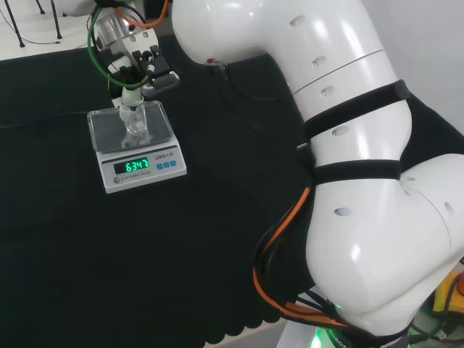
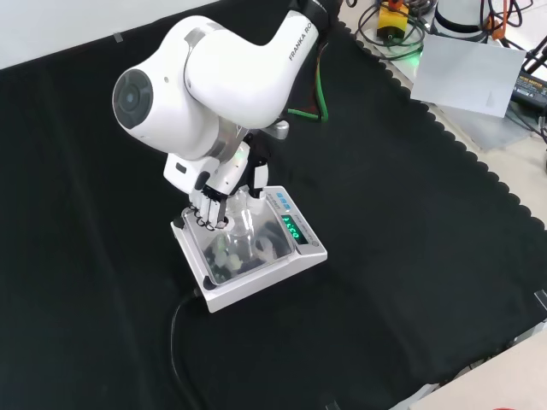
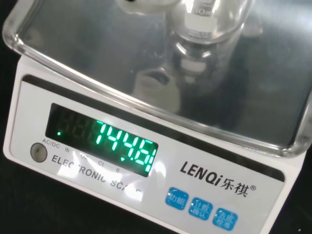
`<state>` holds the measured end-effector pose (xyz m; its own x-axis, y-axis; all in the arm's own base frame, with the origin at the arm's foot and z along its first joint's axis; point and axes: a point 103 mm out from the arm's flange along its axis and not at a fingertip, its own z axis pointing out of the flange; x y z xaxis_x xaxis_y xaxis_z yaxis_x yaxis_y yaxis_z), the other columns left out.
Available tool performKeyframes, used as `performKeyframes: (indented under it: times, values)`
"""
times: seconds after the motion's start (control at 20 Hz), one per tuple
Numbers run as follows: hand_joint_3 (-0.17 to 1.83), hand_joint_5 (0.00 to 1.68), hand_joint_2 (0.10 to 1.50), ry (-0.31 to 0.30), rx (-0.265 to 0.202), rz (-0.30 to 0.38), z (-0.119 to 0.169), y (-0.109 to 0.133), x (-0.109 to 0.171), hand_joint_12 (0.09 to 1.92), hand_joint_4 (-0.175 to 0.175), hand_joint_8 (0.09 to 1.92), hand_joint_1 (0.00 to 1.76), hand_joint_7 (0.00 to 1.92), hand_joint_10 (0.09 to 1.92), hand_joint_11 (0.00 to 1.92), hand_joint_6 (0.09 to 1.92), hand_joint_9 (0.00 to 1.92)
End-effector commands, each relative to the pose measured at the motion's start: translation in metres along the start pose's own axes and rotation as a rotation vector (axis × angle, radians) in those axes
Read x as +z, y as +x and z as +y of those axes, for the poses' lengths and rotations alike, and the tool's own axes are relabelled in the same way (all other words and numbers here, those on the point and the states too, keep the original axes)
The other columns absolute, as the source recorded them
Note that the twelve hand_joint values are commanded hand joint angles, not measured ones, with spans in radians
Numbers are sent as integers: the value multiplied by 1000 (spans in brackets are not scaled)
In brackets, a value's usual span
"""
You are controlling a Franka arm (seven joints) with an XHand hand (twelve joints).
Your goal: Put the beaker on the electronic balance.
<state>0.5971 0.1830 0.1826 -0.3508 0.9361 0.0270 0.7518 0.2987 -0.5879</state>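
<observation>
Beaker is down on the electronic balance, upright, sitting on the steel pan toward its back half. Display is lit and reading a load, so weight is going through the pan. The balance sits on the black cloth of the table.

The hand is right over it. In the head view the fingers come down around the beaker's upper part; the front view shows them curled at the rim. They look closed on the glass, though clear ware against a mirror pan makes the contact hard to confirm. The wrist view has the beaker's base on the pan, with its reflection below.

My read: placement is essentially made, release and retreat are left.

Risks from here:
- Fingers opening unevenly would drag the rim sideways. A light clear beaker on polished steel will slide or tip easily.
- If the hand is bearing down, or carrying part of the weight, the reading is not the beaker's own. It cannot be trusted until the fingers are clear.
- Lifting out on a slant could catch the rim with a fingertip and pull the beaker over toward the pan's edge.
- A retreat path that clips the raised pan lip would nudge the whole balance on the cloth.

Open slowly, then go straight up.
</observation>
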Motion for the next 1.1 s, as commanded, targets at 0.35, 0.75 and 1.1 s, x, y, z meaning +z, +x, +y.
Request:
performKeyframes:
  times: [0.35,0.75,1.1]
  values:
    - [-152,1,766,86,16,10,-4,0,-4,1402,16,87,719,1,288,17,87,5]
    - [-47,0,734,32,15,19,-48,0,-38,1241,-2,87,525,0,87,0,87,74]
    - [56,406,847,-192,30,27,-118,-10,-71,1412,-69,514,572,436,843,180,263,431]
